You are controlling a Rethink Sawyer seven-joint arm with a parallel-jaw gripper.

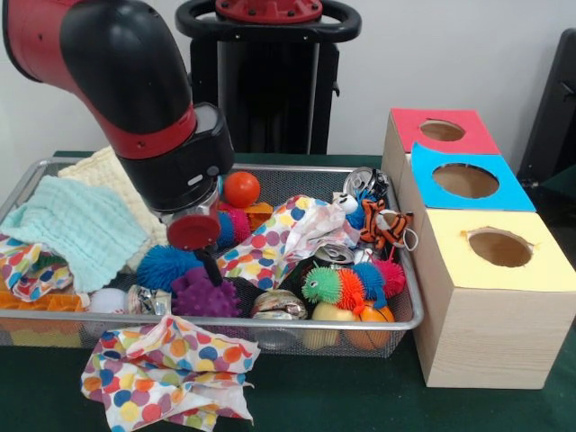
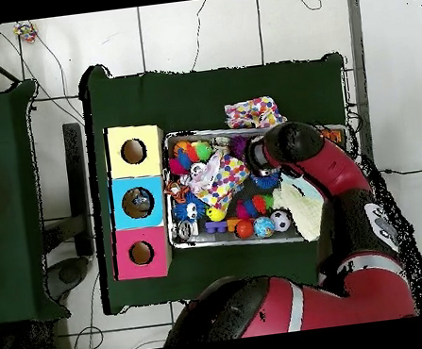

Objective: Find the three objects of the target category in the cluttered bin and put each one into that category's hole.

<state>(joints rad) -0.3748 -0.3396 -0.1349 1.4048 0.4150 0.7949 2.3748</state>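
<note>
Polka-dot cloth (image 1: 166, 373) hangs over the bin's (image 1: 270, 321) near rim, closest to the camera. Behind it, the gripper (image 1: 193, 236) is down among the toys in the bin's middle, with a red disc at its tip just above a purple spiky ball (image 1: 205, 295) and beside a blue spiky ball (image 1: 166, 265); whether it is open, closed or holding anything cannot be told, since the arm's black wrist hides it. As a judgement, the risk is snagging: loose cloths lie on both sides of the gripper, and a lift could drag one up or spill toys over the rim. The blue hole (image 1: 465, 181) lies well apart from the gripper, outside the bin, between the red box (image 1: 441, 131) and the yellow box (image 1: 498, 247).
</note>
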